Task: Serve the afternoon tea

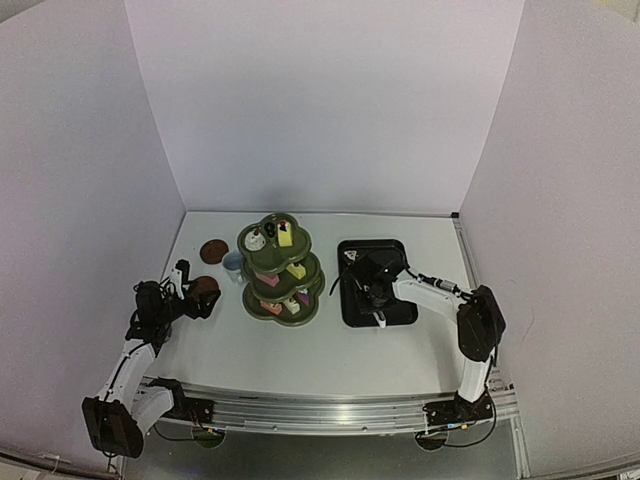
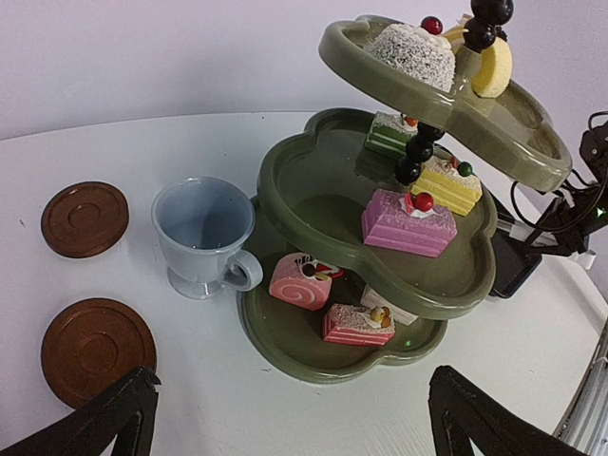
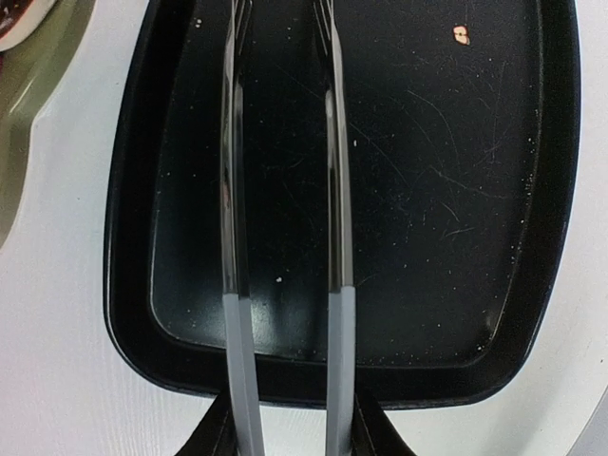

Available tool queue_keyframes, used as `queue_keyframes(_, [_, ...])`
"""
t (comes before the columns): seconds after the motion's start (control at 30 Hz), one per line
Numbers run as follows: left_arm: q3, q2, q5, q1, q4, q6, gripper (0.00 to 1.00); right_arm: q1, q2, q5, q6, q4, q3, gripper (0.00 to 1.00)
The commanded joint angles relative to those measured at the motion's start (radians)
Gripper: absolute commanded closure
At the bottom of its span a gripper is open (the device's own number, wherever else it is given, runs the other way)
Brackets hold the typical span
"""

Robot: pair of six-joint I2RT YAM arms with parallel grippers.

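Note:
The olive-green three-tier stand [image 1: 281, 270] [image 2: 313, 204] holds small cakes: a pink roll [image 2: 299, 282] and a pink slice [image 2: 358, 325] on the bottom tier. A pink cake [image 2: 408, 220], a yellow one [image 2: 446, 185] and a green one [image 2: 391, 135] sit on the middle tier. A pale blue cup [image 2: 204, 233] stands on the table left of the stand, beside two brown coasters [image 2: 85, 218] [image 2: 97, 349]. My left gripper [image 2: 294, 418] [image 1: 200, 297] is open and empty, in front of them. My right gripper [image 3: 290, 432] [image 1: 379, 305] is shut on the metal tongs [image 3: 235, 237] over the black tray [image 3: 532, 237].
The black tray [image 1: 398, 310] lies right of the stand, with only crumbs in it. White walls close in the table on three sides. The stand's rim [image 3: 19, 95] shows at the left edge of the right wrist view.

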Motion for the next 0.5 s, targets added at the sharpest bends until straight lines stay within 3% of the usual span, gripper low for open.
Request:
queue_keyframes(0.0, [0.026,-0.011,0.011,0.001,0.0,0.02,0.0,-0.017,0.044,-0.012,0.01,0.028,0.069,0.69])
queue_keyframes(0.47, [0.016,-0.017,0.001,0.001,0.0,0.02,0.0,-0.046,0.113,-0.029,-0.035,0.042,0.144,0.69])
